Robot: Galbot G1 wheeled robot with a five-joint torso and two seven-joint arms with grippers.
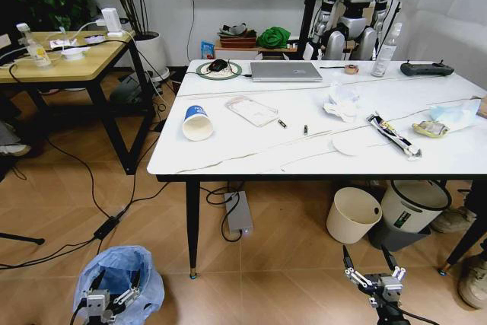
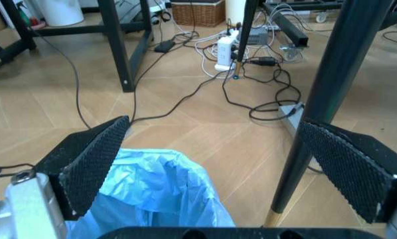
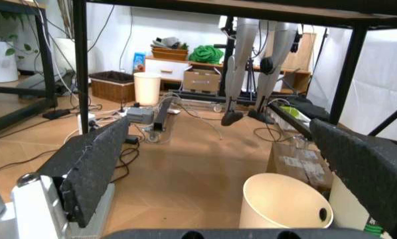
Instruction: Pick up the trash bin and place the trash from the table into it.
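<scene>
The left gripper [image 1: 109,299] hangs low near the floor with its fingers spread apart, holding nothing. Directly beneath and around it sits the trash bin [image 1: 122,279], lined with a crinkly pale-blue bag; in the left wrist view the blue bag [image 2: 152,194] bulges up between the two black textured pads [image 2: 95,162], though contact cannot be made out. Just beyond this gripper stands a black leg [image 1: 192,226] of the table, and past it a grey power strip [image 1: 238,212] lies on the wood floor among dark cables.

The right gripper [image 1: 374,273] also hangs low near the floor, well apart from the left one, its fingers wide and empty. Just ahead of it, under the table, stands a cream round open bin [image 1: 353,215], seen close in the right wrist view, and beside that a grey-and-white lidded bin [image 1: 412,209].

Above both grippers spreads the white marble-look table [image 1: 251,159]. On it, the trash is scattered: a white paper cup [image 1: 198,122] with a blue logo lying on its side, a clear plastic pack [image 1: 252,109], a crumpled white tissue [image 1: 342,102], and a printed wrapper [image 1: 393,135]. A silver laptop [image 1: 285,71] and a black remote controller [image 1: 427,69] rest at the far edge.
</scene>
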